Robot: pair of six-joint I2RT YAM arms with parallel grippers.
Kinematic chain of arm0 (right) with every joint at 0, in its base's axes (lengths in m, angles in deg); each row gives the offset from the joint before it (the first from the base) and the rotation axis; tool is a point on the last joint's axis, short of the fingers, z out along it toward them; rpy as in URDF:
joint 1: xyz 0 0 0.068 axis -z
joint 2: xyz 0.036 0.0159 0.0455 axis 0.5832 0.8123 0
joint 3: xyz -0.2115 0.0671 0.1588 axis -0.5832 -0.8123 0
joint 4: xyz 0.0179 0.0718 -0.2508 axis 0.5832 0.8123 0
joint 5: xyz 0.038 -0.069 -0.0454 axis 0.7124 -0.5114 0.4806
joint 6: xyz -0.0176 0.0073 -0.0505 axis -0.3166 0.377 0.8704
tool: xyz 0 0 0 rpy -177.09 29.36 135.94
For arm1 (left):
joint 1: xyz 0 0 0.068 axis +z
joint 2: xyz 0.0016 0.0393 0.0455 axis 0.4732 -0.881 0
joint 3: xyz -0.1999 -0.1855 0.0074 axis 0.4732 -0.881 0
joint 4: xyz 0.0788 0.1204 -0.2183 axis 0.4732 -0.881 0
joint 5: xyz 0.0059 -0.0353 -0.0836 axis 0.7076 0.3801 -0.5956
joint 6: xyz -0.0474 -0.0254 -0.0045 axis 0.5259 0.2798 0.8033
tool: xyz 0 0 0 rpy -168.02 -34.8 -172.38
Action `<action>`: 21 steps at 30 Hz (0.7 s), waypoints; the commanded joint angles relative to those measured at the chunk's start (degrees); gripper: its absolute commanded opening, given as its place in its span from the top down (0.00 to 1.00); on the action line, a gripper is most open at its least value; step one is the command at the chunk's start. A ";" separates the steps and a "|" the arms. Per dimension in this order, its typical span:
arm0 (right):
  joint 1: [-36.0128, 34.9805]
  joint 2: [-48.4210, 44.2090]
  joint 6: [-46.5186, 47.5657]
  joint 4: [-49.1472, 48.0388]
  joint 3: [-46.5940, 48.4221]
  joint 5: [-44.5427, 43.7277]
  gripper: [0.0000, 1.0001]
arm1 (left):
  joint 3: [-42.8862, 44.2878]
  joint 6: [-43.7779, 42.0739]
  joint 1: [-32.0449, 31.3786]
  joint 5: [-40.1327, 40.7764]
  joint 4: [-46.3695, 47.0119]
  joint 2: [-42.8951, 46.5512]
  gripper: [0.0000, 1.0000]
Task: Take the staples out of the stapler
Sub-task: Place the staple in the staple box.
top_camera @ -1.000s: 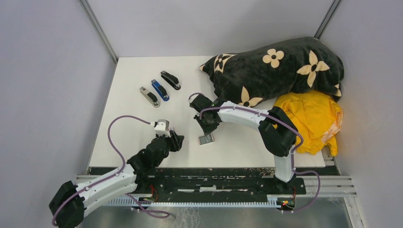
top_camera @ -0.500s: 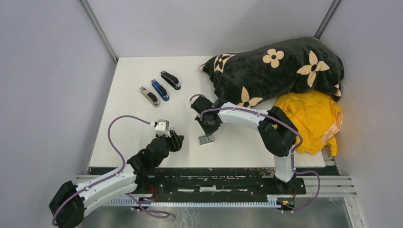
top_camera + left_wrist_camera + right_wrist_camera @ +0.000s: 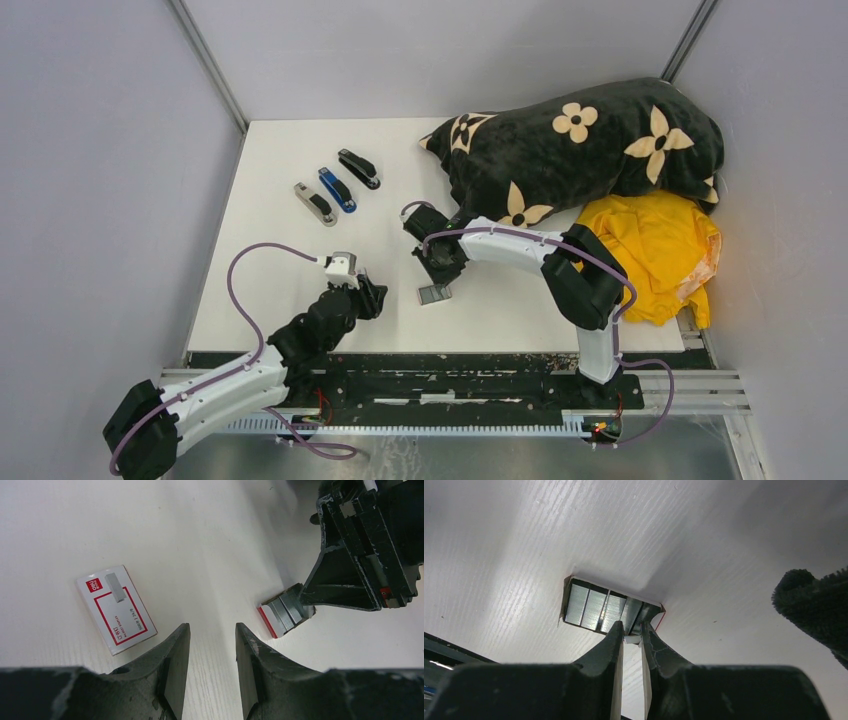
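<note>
Right gripper [image 3: 630,631], slightly open, noses the small cardboard tray [image 3: 574,580] of grey metallic staple strips [image 3: 594,610], while 3 distant staplers [image 3: 337,190] seem untouched.

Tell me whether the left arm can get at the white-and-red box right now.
Probably yes. The white-and-red box lies flat on the table just beside the open left gripper, with nothing between them. The right gripper is at the staple tray off to the other side.

Table [image 3: 280,260] white; silver stapler [image 3: 314,203], blue stapler [image 3: 337,190], black stapler [image 3: 359,168]; blanket [image 3: 600,150] black, cream flower print; cloth [image 3: 655,250] yellow; box [image 3: 116,609] white, red frame, red logo; staples [image 3: 596,607] shiny grey; tray [image 3: 266,621] white, red edge; cables [image 3: 232,275] purple
</note>
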 commanded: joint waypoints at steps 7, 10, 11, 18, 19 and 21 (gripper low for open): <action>-0.30 -0.35 -1.09 -1.27 -0.23 -0.20 0.78 | 0.70 -2.18 0.30 1.28 2.96 0.01 0.54; -0.26 -0.36 -1.16 -1.21 -0.33 -0.24 0.74 | 0.71 -2.18 0.28 1.30 2.98 0.00 0.54; -0.24 -0.36 -1.11 -1.24 -0.31 -0.32 0.73 | 0.70 -2.17 0.26 1.28 2.98 0.01 0.54; -0.17 -0.44 -1.14 -1.25 -0.32 -0.03 0.69 | 0.63 -2.17 0.29 1.28 2.93 0.21 0.54; -0.17 -0.50 -1.11 -1.22 -0.27 0.10 0.69 | 0.69 -2.17 0.29 1.28 2.97 0.21 0.54; -0.17 -0.82 -0.96 -1.14 -0.17 0.30 0.69 | 0.70 -2.17 0.34 1.28 2.98 0.14 0.54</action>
